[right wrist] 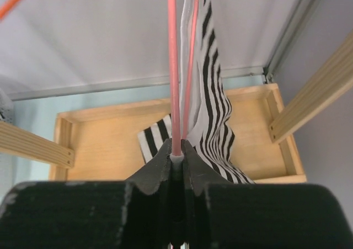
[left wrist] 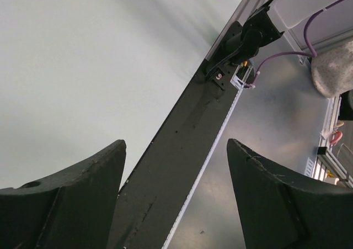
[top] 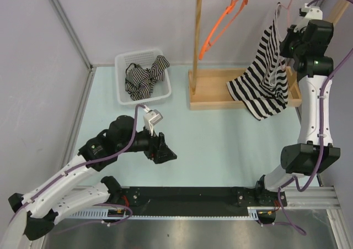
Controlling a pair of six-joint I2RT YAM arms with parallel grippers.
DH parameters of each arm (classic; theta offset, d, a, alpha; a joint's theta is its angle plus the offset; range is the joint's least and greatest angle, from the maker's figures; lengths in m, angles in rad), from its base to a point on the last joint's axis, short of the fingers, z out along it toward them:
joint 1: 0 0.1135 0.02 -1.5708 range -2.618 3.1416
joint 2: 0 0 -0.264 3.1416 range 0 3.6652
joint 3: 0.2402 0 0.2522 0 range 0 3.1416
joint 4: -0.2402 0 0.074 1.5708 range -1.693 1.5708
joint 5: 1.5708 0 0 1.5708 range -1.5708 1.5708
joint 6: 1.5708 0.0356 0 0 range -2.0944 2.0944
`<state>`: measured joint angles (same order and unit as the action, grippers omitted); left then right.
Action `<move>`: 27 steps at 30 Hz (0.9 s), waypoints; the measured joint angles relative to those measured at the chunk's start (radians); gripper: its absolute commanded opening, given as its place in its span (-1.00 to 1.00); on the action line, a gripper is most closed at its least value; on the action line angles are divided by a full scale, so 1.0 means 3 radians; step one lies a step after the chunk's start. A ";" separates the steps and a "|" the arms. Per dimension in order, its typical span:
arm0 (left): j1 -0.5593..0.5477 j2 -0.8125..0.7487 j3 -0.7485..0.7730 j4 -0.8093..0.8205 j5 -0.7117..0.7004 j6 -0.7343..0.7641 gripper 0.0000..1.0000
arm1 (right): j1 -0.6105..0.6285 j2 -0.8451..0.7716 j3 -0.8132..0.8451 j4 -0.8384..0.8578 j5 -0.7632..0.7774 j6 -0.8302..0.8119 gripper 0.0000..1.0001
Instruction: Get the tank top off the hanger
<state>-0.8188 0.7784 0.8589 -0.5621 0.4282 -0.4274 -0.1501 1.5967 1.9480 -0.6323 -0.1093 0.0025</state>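
Note:
A black-and-white striped tank top (top: 265,72) hangs from a pink hanger (top: 294,0) at the right end of the wooden rack, its hem lying on the rack's base. My right gripper (top: 289,36) is raised beside it and is shut on the pink hanger's wire (right wrist: 174,94); the striped cloth (right wrist: 212,94) hangs just right of the wire in the right wrist view. My left gripper (top: 165,152) is open and empty, raised over the table's middle left. Its fingers (left wrist: 71,199) frame the white table's edge, the black rail and the grey metal beyond it.
An empty orange hanger (top: 220,22) hangs on the wooden rack (top: 212,89) to the left. A white basket (top: 122,94) with striped clothes stands at the back left. The black base rail (top: 187,196) runs along the near edge.

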 measured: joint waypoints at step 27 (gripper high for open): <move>0.0000 0.0546 0.0154 0.0472 -0.0033 -0.0205 0.66 | 0.0963 -0.2377 -0.1960 -0.0465 0.0815 0.0984 -1.00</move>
<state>-0.8188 0.9421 0.9051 -0.4206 0.4183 -0.4889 0.1387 0.8837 1.3602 -0.7719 0.1352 0.2977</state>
